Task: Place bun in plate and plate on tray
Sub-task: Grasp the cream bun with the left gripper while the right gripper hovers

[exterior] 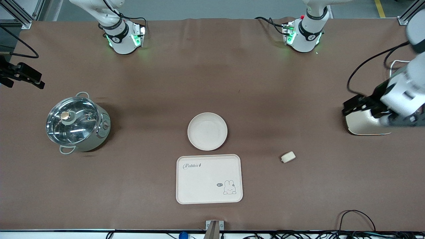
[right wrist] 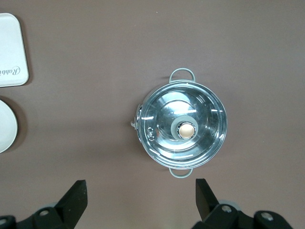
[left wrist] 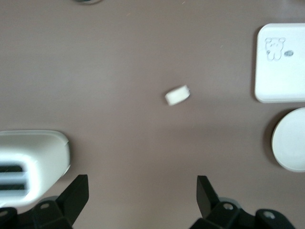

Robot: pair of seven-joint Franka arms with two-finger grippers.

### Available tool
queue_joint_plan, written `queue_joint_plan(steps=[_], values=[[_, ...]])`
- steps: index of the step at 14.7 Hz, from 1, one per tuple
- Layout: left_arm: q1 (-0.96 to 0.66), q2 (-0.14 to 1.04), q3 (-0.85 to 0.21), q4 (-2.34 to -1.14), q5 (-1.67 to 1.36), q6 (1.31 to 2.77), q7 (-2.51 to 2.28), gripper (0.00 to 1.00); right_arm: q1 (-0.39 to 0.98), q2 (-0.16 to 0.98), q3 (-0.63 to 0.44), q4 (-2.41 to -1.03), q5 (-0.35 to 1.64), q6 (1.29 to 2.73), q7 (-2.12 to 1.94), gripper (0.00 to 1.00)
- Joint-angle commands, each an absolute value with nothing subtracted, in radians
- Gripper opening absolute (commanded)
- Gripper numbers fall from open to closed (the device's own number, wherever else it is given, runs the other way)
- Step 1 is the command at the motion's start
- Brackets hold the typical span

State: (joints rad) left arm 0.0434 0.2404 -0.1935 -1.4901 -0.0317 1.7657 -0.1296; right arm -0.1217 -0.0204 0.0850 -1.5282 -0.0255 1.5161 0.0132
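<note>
Brown cloth covers the whole table [exterior: 149, 83], and both arms are up in the air. The left arm comes in bent and high, and the left gripper [left wrist: 143, 181] hovers over the edge of a white appliance [exterior: 365, 125] at the left arm's end of the table. Its fingers [left wrist: 76, 191] are spread wide with nothing between them. The right gripper [right wrist: 140, 186] hangs high over the steel pot [exterior: 78, 123], jaws just as wide and just as empty.

The plate [exterior: 207, 131] sits bare at mid-table. From it, the tray [exterior: 209, 199] lies at six o'clock, just beside it but not touching. The bun [exterior: 288, 157] rests alone on the cloth at about four o'clock, well apart from both. The pot is out at nine o'clock and the appliance at three.

There is writing on the tray: "Rabbit" in script at one corner, and a small bunny drawing with a dark speech bubble at the corner diagonal to it.

The left wrist view shows two dark slots in the appliance's top, which the arm covers in the front view. The right wrist view shows the right gripper, which the front view also shows at its left edge, and looks straight down onto the pot's glass lid and pale knob [right wrist: 187, 129].
</note>
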Motion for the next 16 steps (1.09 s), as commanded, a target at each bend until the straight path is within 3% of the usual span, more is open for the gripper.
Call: queue_joint_plan(steps=[1, 7, 11, 13, 16], values=[[0.020, 0.435, -0.198, -1.456, -0.048, 1.912, -0.140, 1.00, -0.123, -0.029, 0.089, -1.540, -0.020, 1.523, 0.014, 1.00], [-0.008, 0.681, -0.198, -1.445, 0.012, 2.091, -0.121, 1.00, -0.170, -0.018, 0.084, -1.655, -0.018, 1.566, 0.012, 1.00], [-0.024, 0.722, -0.198, -1.450, 0.015, 2.140, -0.127, 1.00, -0.124, -0.012, 0.089, -1.762, 0.070, 1.662, 0.037, 1.00], [-0.054, 0.749, -0.196, -1.448, 0.017, 2.238, -0.135, 1.00, -0.077, 0.049, 0.090, -1.792, 0.075, 1.768, 0.092, 1.00], [-0.051, 0.770, -0.196, -1.456, 0.018, 2.252, -0.117, 1.00, 0.001, 0.133, 0.091, -1.793, 0.078, 1.842, 0.175, 1.00]])
